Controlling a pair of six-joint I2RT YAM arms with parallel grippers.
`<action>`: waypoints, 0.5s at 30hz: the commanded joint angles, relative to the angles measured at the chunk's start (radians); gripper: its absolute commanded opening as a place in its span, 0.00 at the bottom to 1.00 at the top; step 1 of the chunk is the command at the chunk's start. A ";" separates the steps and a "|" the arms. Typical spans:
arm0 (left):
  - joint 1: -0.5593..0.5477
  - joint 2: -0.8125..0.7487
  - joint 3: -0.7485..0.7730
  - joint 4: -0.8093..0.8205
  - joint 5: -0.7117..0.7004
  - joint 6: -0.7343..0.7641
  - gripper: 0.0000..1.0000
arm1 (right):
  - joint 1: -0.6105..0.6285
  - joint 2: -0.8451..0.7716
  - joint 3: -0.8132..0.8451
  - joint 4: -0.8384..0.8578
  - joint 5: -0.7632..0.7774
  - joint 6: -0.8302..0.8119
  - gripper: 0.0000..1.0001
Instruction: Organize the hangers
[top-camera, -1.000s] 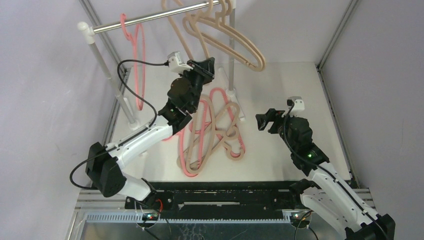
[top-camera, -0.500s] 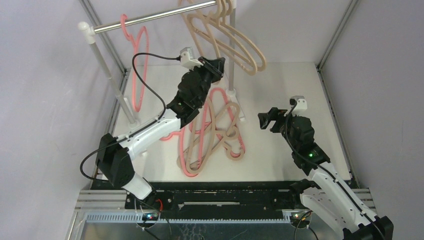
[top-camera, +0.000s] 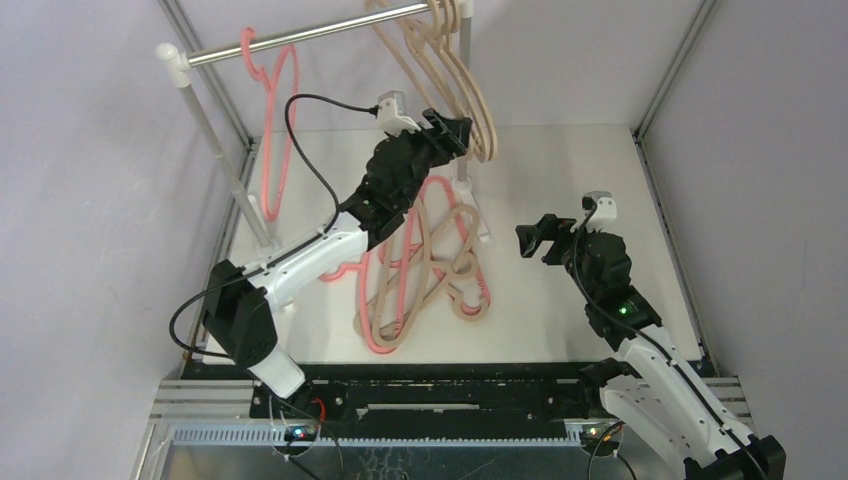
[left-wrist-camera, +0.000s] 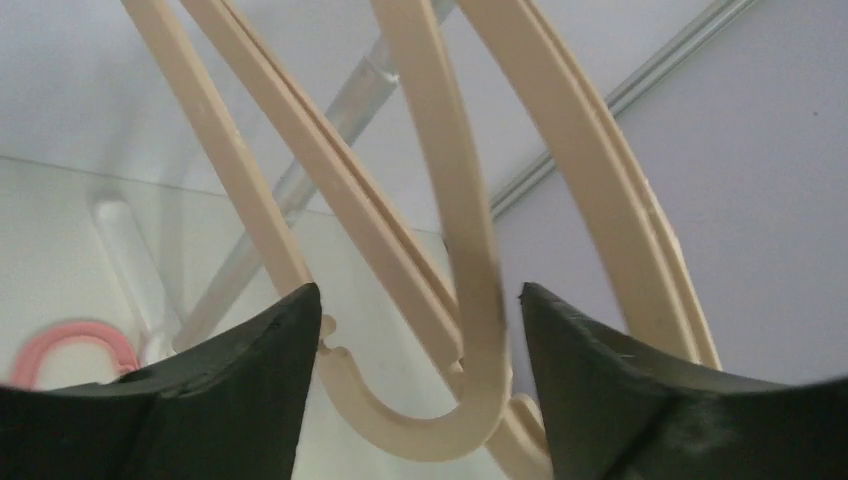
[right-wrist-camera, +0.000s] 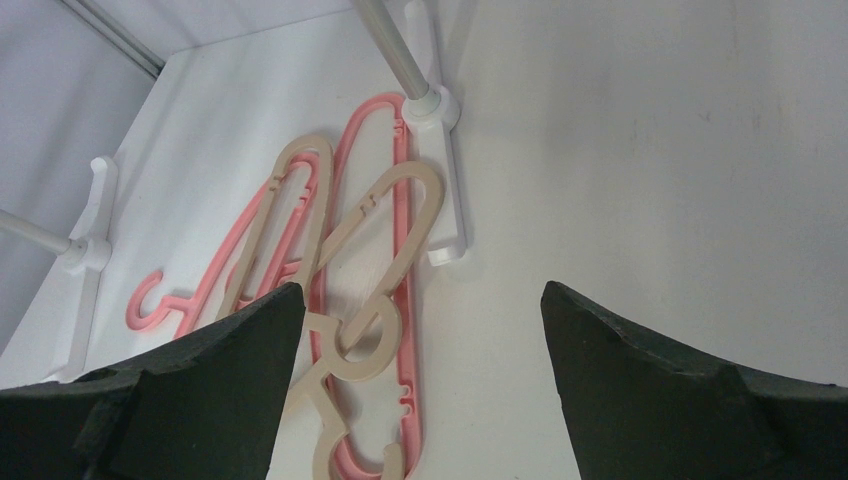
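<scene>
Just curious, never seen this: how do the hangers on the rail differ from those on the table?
The rail hangers hang by their hooks; the table hangers lie flat. The rail hangers are grouped by colour; the table hangers are tangled together. Both sets are thin, pink and beige.

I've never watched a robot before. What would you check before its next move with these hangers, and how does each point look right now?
1. Beige hangers hooked over the silver rail: ok.
2. Left claw let go of them, jaws apart with a strand between: ok.
3. Left claw's way out free of snags: cannot tell.
4. Right claw open and empty above the table: ok.
5. Pink hanger hanging on the rail: ok.
6. Pile of hangers on the table untangled for an easy pick: not ok, pink and beige ones overlap.
</scene>
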 joint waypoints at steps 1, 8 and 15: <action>0.001 -0.066 -0.011 -0.010 0.059 0.133 0.85 | -0.008 -0.008 -0.001 0.029 0.005 0.012 1.00; 0.001 -0.185 -0.164 -0.012 0.061 0.186 0.89 | -0.008 0.000 -0.002 0.032 0.012 0.014 1.00; 0.001 -0.368 -0.403 0.048 0.100 0.227 0.91 | -0.008 -0.003 -0.002 0.030 0.020 0.009 1.00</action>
